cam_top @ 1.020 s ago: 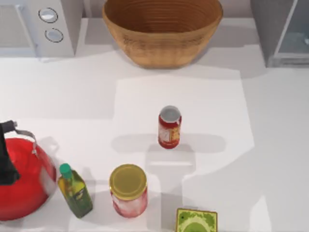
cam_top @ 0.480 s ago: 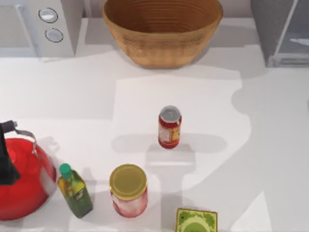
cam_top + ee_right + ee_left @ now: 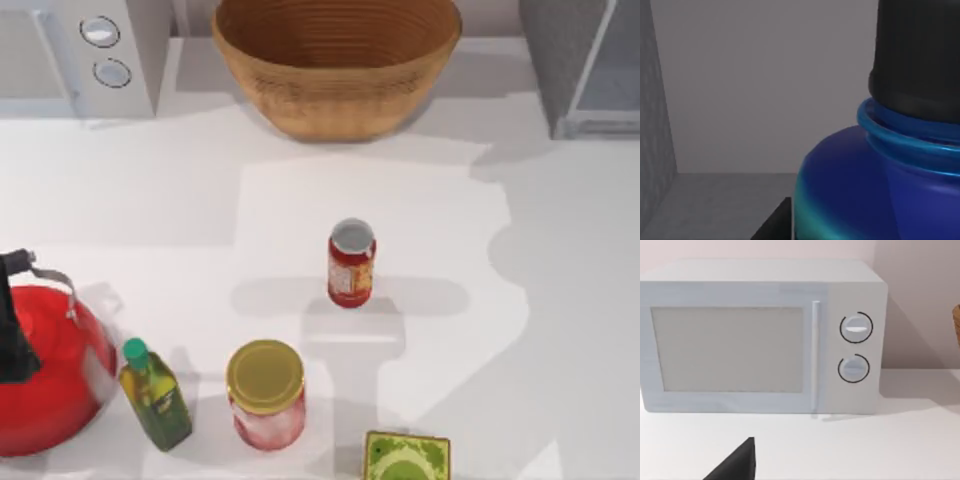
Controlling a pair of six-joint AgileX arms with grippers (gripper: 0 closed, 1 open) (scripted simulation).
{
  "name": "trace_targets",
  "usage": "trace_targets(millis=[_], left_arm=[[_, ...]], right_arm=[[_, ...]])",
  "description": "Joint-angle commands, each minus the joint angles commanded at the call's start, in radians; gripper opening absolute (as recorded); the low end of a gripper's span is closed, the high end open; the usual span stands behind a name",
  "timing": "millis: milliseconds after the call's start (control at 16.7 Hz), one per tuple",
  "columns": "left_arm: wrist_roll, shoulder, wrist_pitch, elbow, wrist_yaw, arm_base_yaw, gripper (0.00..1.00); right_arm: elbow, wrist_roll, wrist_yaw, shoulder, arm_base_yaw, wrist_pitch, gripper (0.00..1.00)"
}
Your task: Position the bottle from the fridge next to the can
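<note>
The red can (image 3: 351, 265) with its silver top stands upright near the middle of the table. At the back right corner is the grey fridge (image 3: 560, 60) with its pale door panel (image 3: 610, 70). The right wrist view is very close to the turquoise-blue bottle (image 3: 865, 190) and its black cap (image 3: 920, 55), which stand upright on the grey floor inside the fridge (image 3: 765, 85). A dark piece of my right gripper (image 3: 774, 225) lies right beside the bottle's body. A dark piece of my left gripper (image 3: 737, 462) hangs over the table in front of the microwave (image 3: 760, 335).
A woven bowl (image 3: 335, 60) sits at the back centre and the white microwave (image 3: 100, 50) at the back left. Along the front stand a red kettle (image 3: 45, 370), a green-capped oil bottle (image 3: 155, 395), a yellow-lidded jar (image 3: 265, 395) and a green box (image 3: 405, 458).
The shadow on the table's right side has shifted. The can and the other things on the table have not moved.
</note>
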State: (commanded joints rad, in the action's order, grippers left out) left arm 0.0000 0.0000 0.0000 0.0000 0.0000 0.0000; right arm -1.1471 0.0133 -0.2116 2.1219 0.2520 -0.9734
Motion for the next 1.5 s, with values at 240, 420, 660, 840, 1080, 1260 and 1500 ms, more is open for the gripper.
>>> trace_targets(millis=[240,420,660,840,1080,1260,1500], left_arm=[[0.0,0.0,0.0,0.0,0.0,0.0,1.0],[0.0,0.0,0.0,0.0,0.0,0.0,1.0],[0.0,0.0,0.0,0.0,0.0,0.0,1.0],[0.0,0.0,0.0,0.0,0.0,0.0,1.0],[0.0,0.0,0.0,0.0,0.0,0.0,1.0],[0.0,0.0,0.0,0.0,0.0,0.0,1.0],[0.0,0.0,0.0,0.0,0.0,0.0,1.0]], right_arm=[[0.263,0.001,-0.033,-0.14,0.028,-0.097,0.0],[0.391,0.002,-0.052,-0.223,0.045,-0.156,0.0],[0.423,0.003,-0.058,-0.249,0.051,-0.174,0.0],[0.42,0.004,-0.055,-0.242,0.043,-0.173,0.0],[0.454,0.004,0.053,-0.198,-0.059,-0.25,0.0],[0.511,0.003,0.238,-0.149,-0.232,-0.354,0.0],[0.611,0.001,0.549,-0.093,-0.546,-0.509,0.0]])
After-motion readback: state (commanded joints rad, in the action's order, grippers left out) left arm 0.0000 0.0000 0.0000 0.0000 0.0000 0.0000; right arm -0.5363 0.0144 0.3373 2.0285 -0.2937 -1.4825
